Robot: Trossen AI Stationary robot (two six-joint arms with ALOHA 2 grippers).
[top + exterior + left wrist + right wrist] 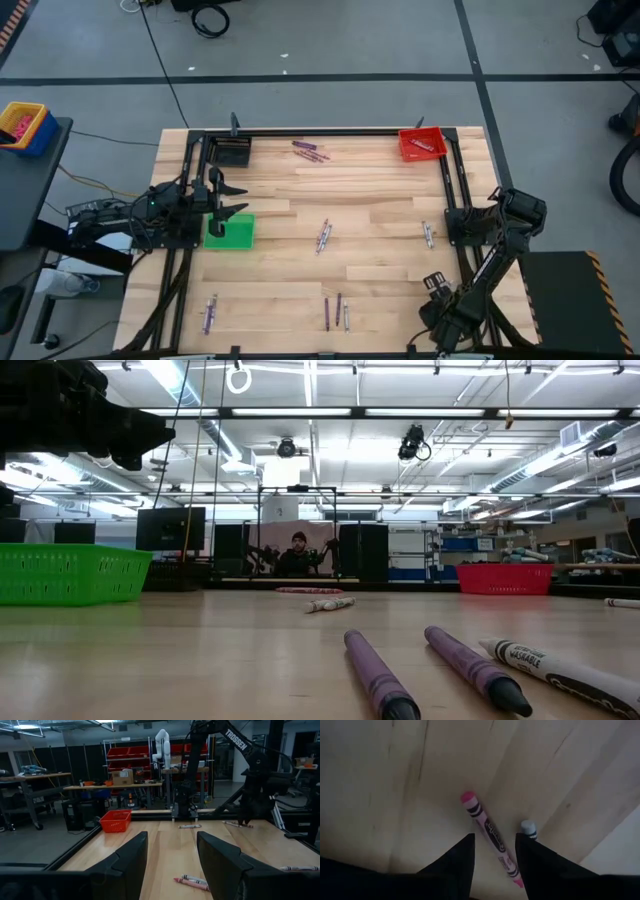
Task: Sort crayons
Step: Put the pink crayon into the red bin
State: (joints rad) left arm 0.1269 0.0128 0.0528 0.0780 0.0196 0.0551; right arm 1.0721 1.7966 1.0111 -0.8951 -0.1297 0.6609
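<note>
From my station I see the pale wooden plank table point(380, 200) framed by a black metal rail point(330, 131) along its edges. A bright green plastic mesh bin point(231, 231) sits near the left edge, a red plastic mesh bin point(421, 143) sits in the far right corner, and a black bin point(229, 151) sits in the far left corner. Off the table on the left, a yellow and blue container point(24, 127) rests on a dark side surface. Black tape lines point(300, 77) cross the grey floor. Across the table at low level, I see a seated person point(298, 554) in the room behind, under long ceiling lights point(330, 412).
</note>
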